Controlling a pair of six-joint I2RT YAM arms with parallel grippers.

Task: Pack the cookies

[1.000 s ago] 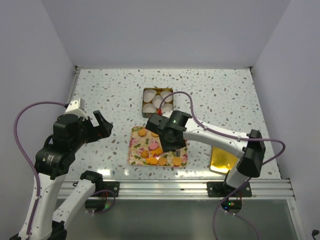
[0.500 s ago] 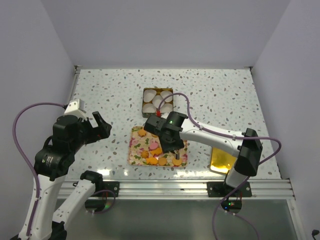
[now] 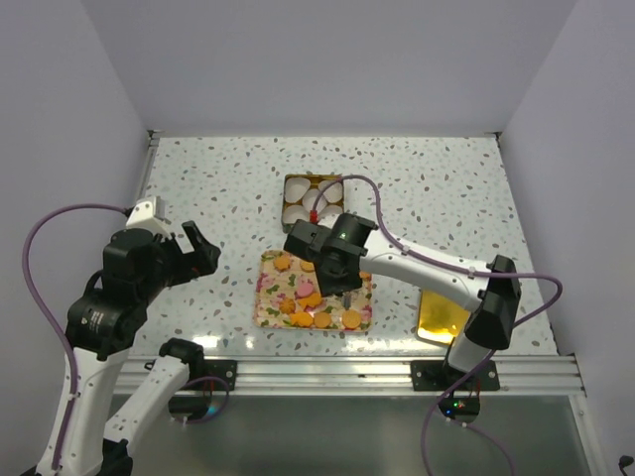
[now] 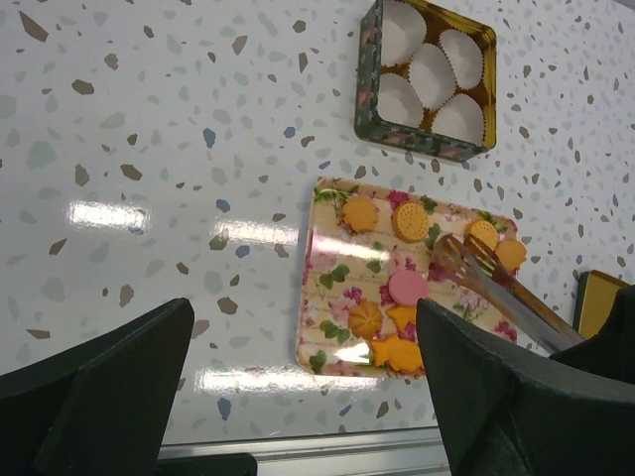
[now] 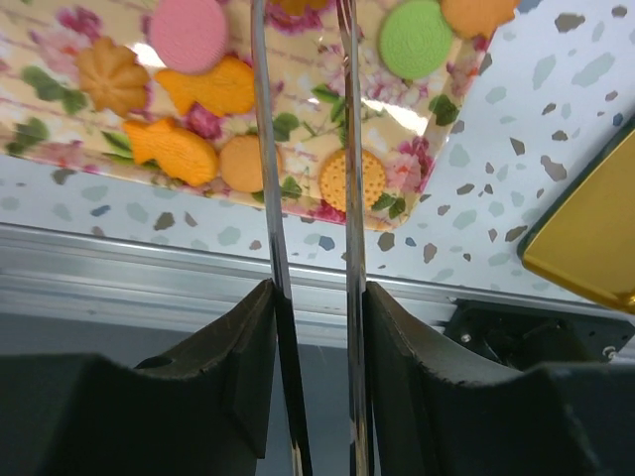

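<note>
Far left, my left pincer (image 3: 201, 250) hangs above the speckled table (image 3: 198, 178) with its jaws wide apart and nothing in them, well clear of the work. That's a good place for it, out of the way.

Moving in to the middle, there's the floral tray (image 4: 327, 268) with the cookies (image 4: 409, 222) lying flat on it. Most are orange, with a pink one in the centre and a green one near the middle of the right side. Just behind the tray sits the tin (image 4: 422, 147), and every white paper cup (image 4: 429, 71) I can see in it is bare, so I judge the packing is barely begun.

My right pincer (image 5: 313, 307) is clamped on the tongs (image 5: 349, 228), pressing the two blades partway together. Their tips reach out over the right half of the tray among the orange rounds. I can't tell whether a cookie sits between them.

To do this well, I'd put one blade on each side of a single cookie and keep the tips low and level. I'd squeeze gently so the piece doesn't flip or crack, then lift straight up before swinging back to a cup.

On the far right the gold lid (image 3: 442, 315) lies near the table's front edge, apart from the tray.
</note>
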